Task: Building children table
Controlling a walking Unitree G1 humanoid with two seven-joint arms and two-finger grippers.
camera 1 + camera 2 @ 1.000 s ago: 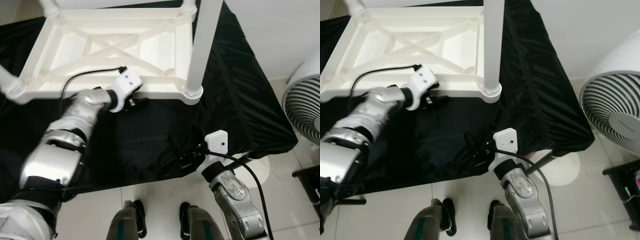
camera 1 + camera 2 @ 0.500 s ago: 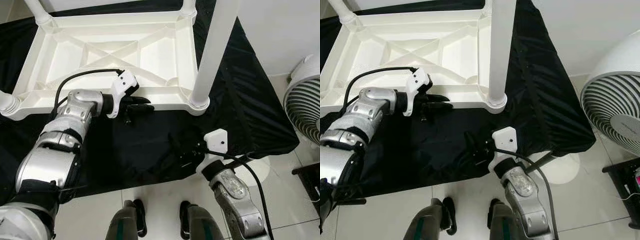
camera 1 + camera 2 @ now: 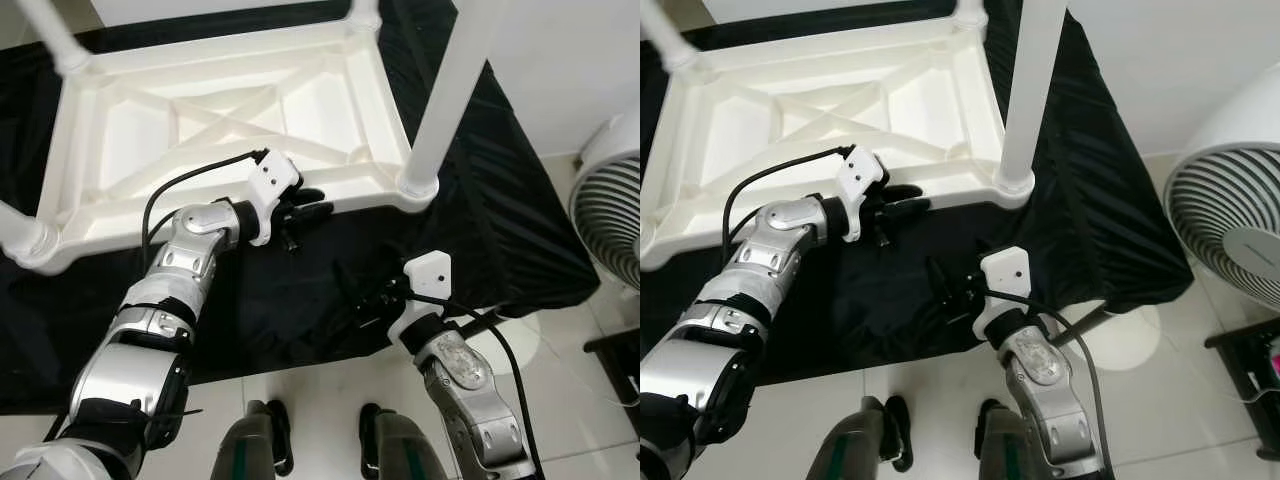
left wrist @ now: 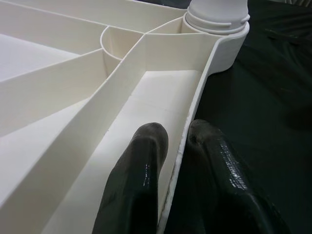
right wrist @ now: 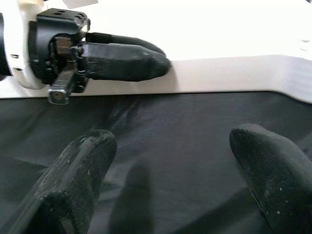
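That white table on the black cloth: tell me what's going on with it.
The white table lies upside down on the black cloth, legs up. The left gripper is clamped on its near rim, one finger on each side. The right gripper hovers open above the cloth, just short of the table.

I've got the upturned table (image 3: 230, 120) upper centre on the cloth (image 3: 300, 270), fan (image 3: 610, 200) at right edge, left gripper (image 3: 310, 212) on its near rim.

no text, label, brand or number reads anywhere here, not on any surface in any of the four views.
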